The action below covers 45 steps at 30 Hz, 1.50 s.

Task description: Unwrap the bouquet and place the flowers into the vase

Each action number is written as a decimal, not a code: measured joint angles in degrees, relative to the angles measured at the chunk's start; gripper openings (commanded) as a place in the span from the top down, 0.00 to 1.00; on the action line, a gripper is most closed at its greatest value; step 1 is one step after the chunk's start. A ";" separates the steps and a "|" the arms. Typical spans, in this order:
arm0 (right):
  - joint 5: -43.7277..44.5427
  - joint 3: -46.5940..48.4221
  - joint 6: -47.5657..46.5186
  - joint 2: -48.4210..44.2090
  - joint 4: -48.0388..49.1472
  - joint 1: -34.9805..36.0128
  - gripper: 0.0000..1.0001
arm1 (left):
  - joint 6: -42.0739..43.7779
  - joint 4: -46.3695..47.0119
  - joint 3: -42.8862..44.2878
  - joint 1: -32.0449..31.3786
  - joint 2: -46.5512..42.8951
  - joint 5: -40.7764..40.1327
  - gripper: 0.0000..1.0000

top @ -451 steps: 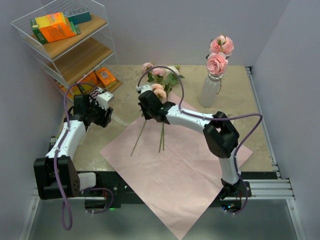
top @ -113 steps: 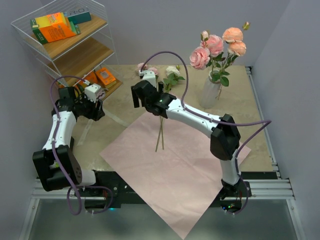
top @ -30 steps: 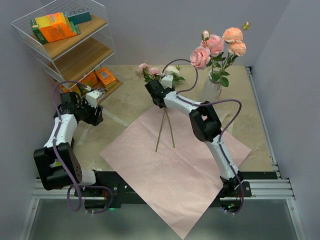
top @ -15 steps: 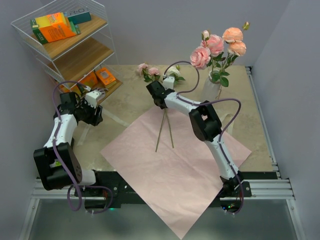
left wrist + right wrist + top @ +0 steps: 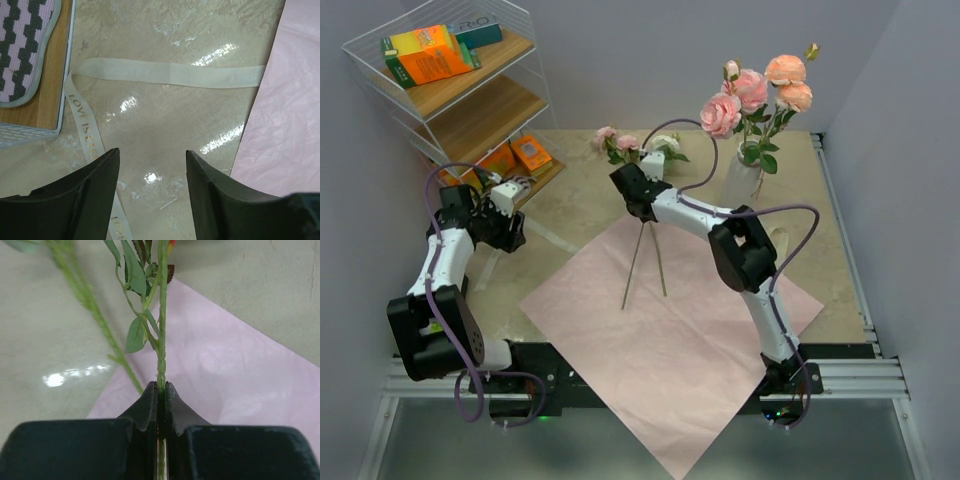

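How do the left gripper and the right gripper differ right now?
The left gripper is open and empty, while the right gripper is shut on a rose stem. The left gripper hangs over the beige ribbon lying on the bare tabletop. The right gripper is over the far corner of the pink paper. Both have dark fingers and point down at the table.

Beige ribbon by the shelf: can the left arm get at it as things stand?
Probably yes. The left gripper hangs open right above the beige ribbon, which lies flat and uncovered on the table. The shelf's wire rim sits off to one side, so it should not block a straight descent.
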 measured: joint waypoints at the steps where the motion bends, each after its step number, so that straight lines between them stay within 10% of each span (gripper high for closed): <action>1: 0.11 -0.11 -0.92 -0.98 0.46 0.55 1.00 | -0.02 -0.15 0.00 0.00 0.00 0.07 0.40; 16: 4.63 -17.66 -49.27 -27.65 42.10 20.09 1.00 | -0.02 -2.03 0.44 0.02 -2.34 0.59 0.40; 33: -7.98 -11.91 -81.77 -53.24 61.13 25.40 1.00 | -0.04 -2.71 1.20 0.02 -2.36 1.60 0.39; 45: -2.86 -19.19 -110.66 -62.60 93.22 24.35 1.00 | -0.42 -2.67 2.38 0.02 -2.36 2.51 0.39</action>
